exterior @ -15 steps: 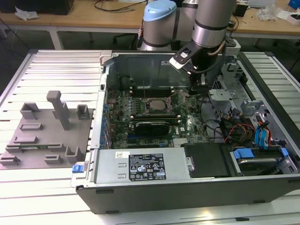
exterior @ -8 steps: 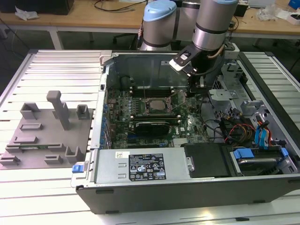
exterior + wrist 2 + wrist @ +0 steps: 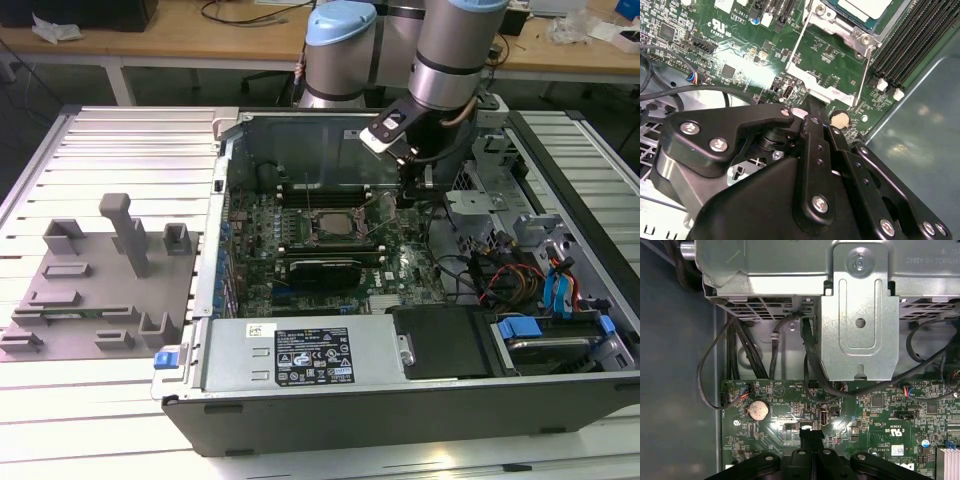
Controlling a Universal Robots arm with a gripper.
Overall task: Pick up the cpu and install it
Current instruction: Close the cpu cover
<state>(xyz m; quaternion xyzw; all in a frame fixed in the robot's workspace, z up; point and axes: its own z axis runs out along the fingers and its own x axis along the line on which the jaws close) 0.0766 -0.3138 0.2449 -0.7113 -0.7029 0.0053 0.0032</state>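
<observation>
Gripper (image 3: 811,106) fingers are pressed together, empty, just beside the open socket frame (image 3: 826,93). The cpu (image 3: 862,6) lies seated beyond this frame; closing it seems the step now, needing a gentle push

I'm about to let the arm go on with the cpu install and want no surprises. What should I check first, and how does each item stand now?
1. Cpu in place: ok. The cpu lies inside the socket frame.
2. Cpu seated flat: cannot tell.
3. Gripper free: ok. The gripper is shut on nothing, over the board beside the socket.
4. Lever down: not ok. A lever appears to stand up from the socket in the exterior view.
5. Cables clear: ok. The cables lie apart from the gripper.
</observation>
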